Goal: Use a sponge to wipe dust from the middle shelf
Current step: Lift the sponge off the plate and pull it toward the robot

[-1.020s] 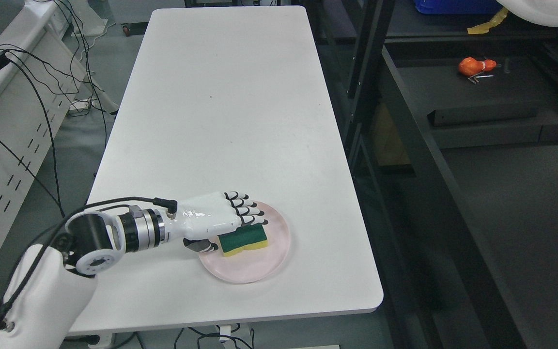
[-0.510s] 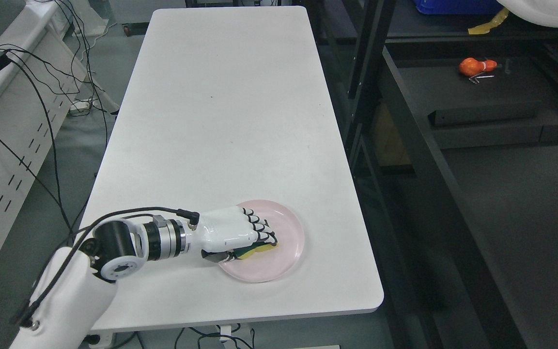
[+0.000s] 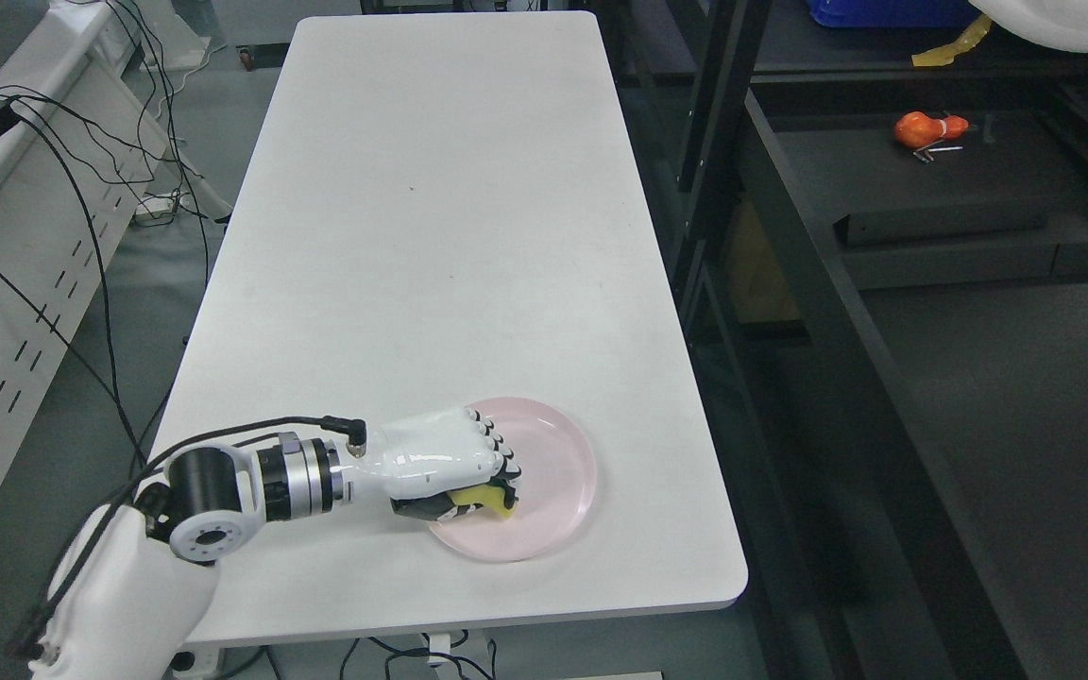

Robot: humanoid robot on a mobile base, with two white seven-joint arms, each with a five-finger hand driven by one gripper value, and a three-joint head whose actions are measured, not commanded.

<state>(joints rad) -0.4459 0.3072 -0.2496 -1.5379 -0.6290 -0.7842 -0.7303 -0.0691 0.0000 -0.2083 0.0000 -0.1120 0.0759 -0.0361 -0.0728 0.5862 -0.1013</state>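
The left hand (image 3: 454, 469) was clamped on the sponge (image 3: 480, 500) over the plate (image 3: 558, 472), lower centre; shelf (image 3: 931, 179) lay upper right.

A long white table (image 3: 431, 236) stood beside a dark shelving rack (image 3: 931, 283). Near the table's front right corner lay a pale pink plate (image 3: 558, 472), the only thing resting directly on the tabletop. On the rack's shelf sat a small orange object (image 3: 922, 127).

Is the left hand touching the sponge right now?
Touching. The head view shows the left hand with fingers curled around the sponge over the plate.
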